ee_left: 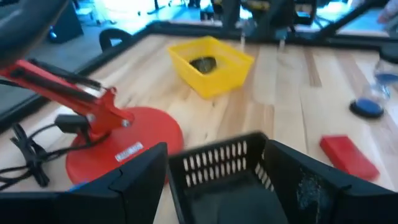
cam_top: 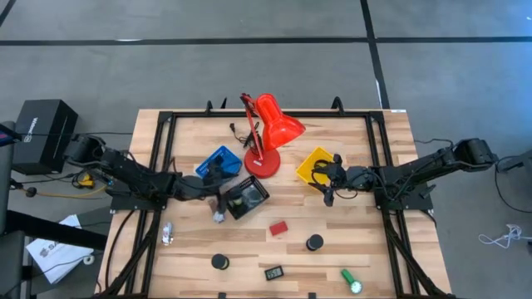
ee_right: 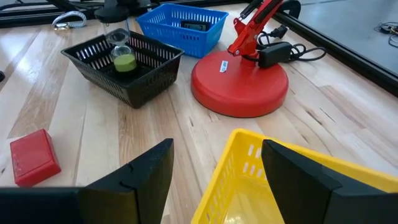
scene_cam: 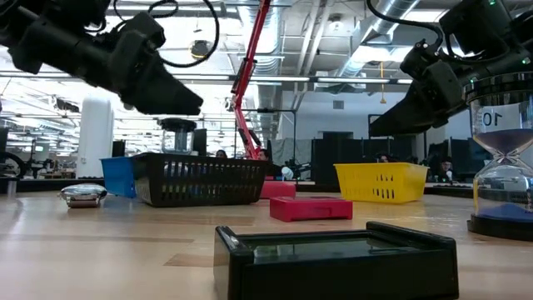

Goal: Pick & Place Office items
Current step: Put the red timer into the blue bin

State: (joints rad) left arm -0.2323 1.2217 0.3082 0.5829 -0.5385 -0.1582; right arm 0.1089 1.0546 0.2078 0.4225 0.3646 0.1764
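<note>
Office items half sorted, both claws empty

Office items w/ no tray yet lie on the tabletop (cam_top: 332, 241) front: red block (cam_top: 278, 227), two black discs (cam_top: 314, 242), small black rectangle (cam_top: 273, 272), green cylinder (cam_top: 350, 280). Left claw (cam_top: 218, 197) gapes wide over black tray (cam_top: 259, 199), holding nothing. Right claw (cam_top: 327, 184) spread, empty, above yellow tray (cam_top: 309, 161). Risk: lamp (cam_top: 268, 133) stands btwn trays; a swinging arm could knock it.

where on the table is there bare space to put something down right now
Bare wood lies along the back edge on both sides of the red lamp, and at the front left, ahead of the silvery piece. The middle is crowded: blue tray, black tray, yellow tray, both grippers. Items dot the front right.
</note>
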